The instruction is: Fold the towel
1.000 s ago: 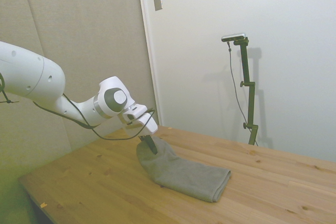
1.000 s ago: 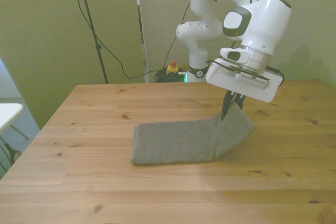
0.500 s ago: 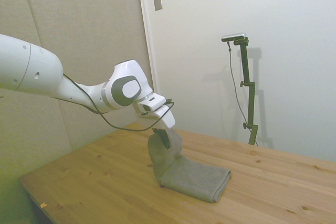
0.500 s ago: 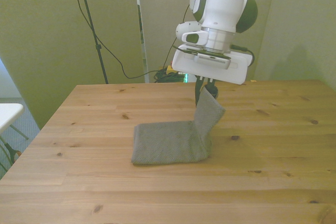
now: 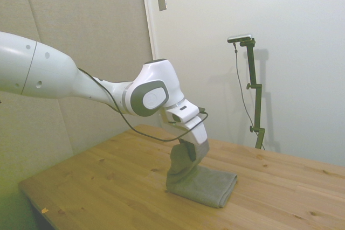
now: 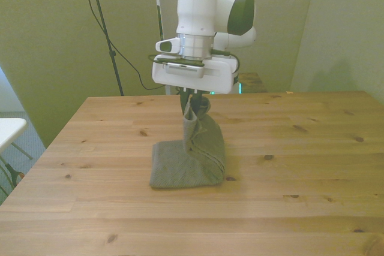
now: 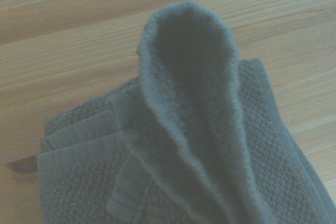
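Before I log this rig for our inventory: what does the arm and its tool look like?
A glossy white arm with rounded segments and grey round joint caps. A thin black cable loops loosely under the wrist. The tool has a flat white rectangular body with short dark fingers beneath.

The gripper (image 5: 187,149) is seen from one side and from across the table (image 6: 312,172).

The towel (image 6: 187,163) is partly folded on the table (image 6: 300,208), near the middle. One end is lifted above the part lying flat and is pinched by the gripper (image 6: 193,105), which is placed directly above the towel's end toward the front view's right.
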You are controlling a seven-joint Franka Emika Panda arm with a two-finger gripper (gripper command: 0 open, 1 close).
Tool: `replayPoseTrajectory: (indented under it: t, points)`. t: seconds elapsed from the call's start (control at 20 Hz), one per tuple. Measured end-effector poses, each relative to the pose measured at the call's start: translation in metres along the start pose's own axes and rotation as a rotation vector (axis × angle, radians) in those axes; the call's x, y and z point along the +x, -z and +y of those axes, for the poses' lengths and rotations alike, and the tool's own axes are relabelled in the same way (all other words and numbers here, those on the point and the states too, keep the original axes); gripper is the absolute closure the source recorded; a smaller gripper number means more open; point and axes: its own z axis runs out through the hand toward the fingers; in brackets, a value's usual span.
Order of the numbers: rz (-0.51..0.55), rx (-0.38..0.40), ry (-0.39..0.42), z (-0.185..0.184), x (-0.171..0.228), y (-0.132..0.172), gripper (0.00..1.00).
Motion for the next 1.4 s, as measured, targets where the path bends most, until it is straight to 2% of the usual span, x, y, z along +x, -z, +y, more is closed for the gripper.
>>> replayPoseTrajectory:
  t: [0.15,0.2,0.45,0.7,0.95,1.2,1.4]
  points:
    - [-0.024,0.004,-0.032,0.013,0.024,-0.014,1.0]
    - [-0.037,0.006,-0.044,0.018,0.03,-0.02,0.0]
    - [-0.099,0.027,-0.081,0.033,0.053,-0.049,0.0]
    - [-0.186,0.111,-0.093,0.038,0.071,-0.062,0.0]
    - [-0.216,0.103,-0.104,0.046,0.082,-0.076,0.0]
    - [-0.203,0.115,-0.103,0.043,0.09,-0.066,0.0]
    - [-0.19,0.121,-0.073,0.035,0.091,-0.032,0.0]
